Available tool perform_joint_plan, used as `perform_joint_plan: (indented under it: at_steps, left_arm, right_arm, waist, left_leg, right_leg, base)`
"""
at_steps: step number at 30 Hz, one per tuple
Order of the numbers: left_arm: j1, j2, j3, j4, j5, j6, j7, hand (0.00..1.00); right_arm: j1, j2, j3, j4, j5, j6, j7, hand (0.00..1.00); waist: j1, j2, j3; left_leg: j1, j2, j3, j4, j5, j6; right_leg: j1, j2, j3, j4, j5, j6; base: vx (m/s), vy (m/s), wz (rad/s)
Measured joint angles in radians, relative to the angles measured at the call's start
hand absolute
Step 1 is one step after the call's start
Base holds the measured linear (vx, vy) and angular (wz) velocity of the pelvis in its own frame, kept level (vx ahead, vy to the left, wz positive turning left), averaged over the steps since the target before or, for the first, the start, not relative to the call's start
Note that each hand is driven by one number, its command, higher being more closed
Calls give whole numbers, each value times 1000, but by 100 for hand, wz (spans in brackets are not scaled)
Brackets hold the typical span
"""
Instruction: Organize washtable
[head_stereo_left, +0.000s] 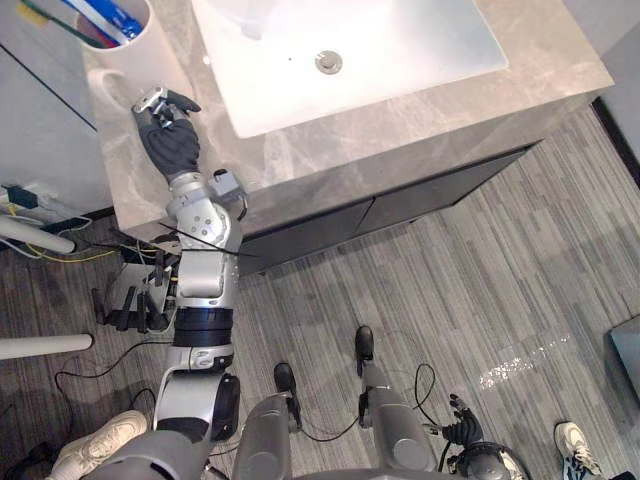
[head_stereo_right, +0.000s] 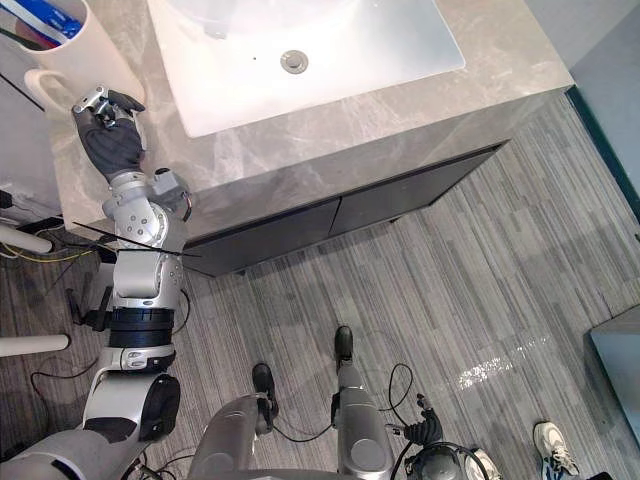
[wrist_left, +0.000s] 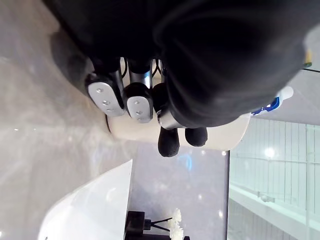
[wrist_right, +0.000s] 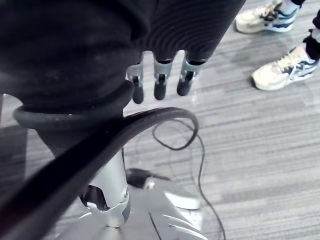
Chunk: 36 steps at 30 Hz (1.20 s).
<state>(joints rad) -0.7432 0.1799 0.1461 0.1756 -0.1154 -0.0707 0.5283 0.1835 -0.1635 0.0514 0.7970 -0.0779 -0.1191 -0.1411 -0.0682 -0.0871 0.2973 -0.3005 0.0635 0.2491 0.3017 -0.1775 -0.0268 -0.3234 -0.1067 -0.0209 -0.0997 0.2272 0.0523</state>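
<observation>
A white cup (head_stereo_left: 135, 55) with a loop handle stands at the back left of the grey marble washtable (head_stereo_left: 330, 145). It holds a blue-and-white tube (head_stereo_left: 112, 18) and other upright items. My left hand (head_stereo_left: 168, 138) rests on the countertop just in front of the cup, its fingers (wrist_left: 131, 102) curled in beside the handle with nothing seen between them and the thumb. Whether they touch the handle I cannot tell. My right hand (wrist_right: 160, 82) hangs low by my side above the floor, fingers straight and relaxed, holding nothing.
A white sink basin (head_stereo_left: 400, 50) with a round drain (head_stereo_left: 328, 62) fills the middle of the counter. Dark cabinet doors (head_stereo_left: 400, 205) run below its front edge. A person's sneakers (wrist_right: 280, 75) stand on the striped floor at my right; another shoe (head_stereo_left: 100, 440) is at my left.
</observation>
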Motion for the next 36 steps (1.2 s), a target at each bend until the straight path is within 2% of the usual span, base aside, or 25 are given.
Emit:
perform_joint_plan:
  at_steps: [3, 6, 14, 21, 25, 27, 32, 36]
  left_arm:
    - [-39, 9, 4, 4, 0, 1, 3, 100]
    - [-107, 56, 6, 44, 0, 9, 15, 100]
    - [-222, 90, 13, 148, 0, 24, 24, 100]
    - [-223, 99, 15, 138, 1, 24, 42, 100]
    - [-163, 82, 15, 43, 11, 23, 40, 100]
    - [-84, 49, 13, -59, 15, 16, 37, 100]
    - [47, 11, 16, -132, 31, -4, 22, 100]
    - [134, -12, 23, -189, 41, -26, 1, 100]
  right_arm:
    - [0, -4, 0, -8, 9, -10, 7, 0]
    - [0, -8, 0, -34, 10, -11, 10, 0]
    - [0, -15, 7, -45, 19, -14, 10, 0]
    - [1, -15, 8, -52, 28, -14, 10, 0]
    - [3, -12, 8, -58, 28, -15, 9, 0]
    - [3, -10, 8, -58, 28, -14, 9, 0]
    - [3, -13, 7, -56, 28, -14, 9, 0]
    - [12, -24, 5, -44, 28, -14, 9, 0]
  waist:
    - [0, 1, 21]
    - [-4, 1, 44]
    - [-4, 0, 57]
    - [-3, 2, 61]
    - [-1, 7, 65]
    - [0, 9, 66]
    - [8, 14, 65]
    - [29, 25, 59]
  left_leg:
    - [-12, 5, 2, 22, -7, 0]
    - [-33, 9, 1, 41, -8, 0]
    - [-59, 25, -3, 66, -14, -3]
    - [-62, 28, -4, 66, -14, -4]
    - [-62, 27, -8, 63, -14, -4]
    - [-55, 28, -12, 60, -14, -4]
    - [-38, 25, -13, 50, -14, -4]
    - [-33, 23, -9, 48, -14, -4]
  right_leg:
    - [-5, 1, 2, 0, 5, -6]
    - [-19, 0, 3, 0, 11, -14]
    - [-30, 10, -2, 0, 17, -21]
    - [-33, 13, -3, 0, 17, -21]
    - [-32, 14, -6, 0, 17, -20]
    - [-25, 15, -7, 0, 21, -15]
    - [-12, 18, -6, 0, 19, -17]
    - [-10, 20, -4, 0, 19, -16]
  base:
    - [-29, 16, -5]
    - [-50, 9, -1]
    - [-9, 2, 0]
    - [0, 0, 0]
    - [0, 0, 0]
    - [5, -2, 3]
    - [1, 0, 1]
    - [-3, -1, -1]
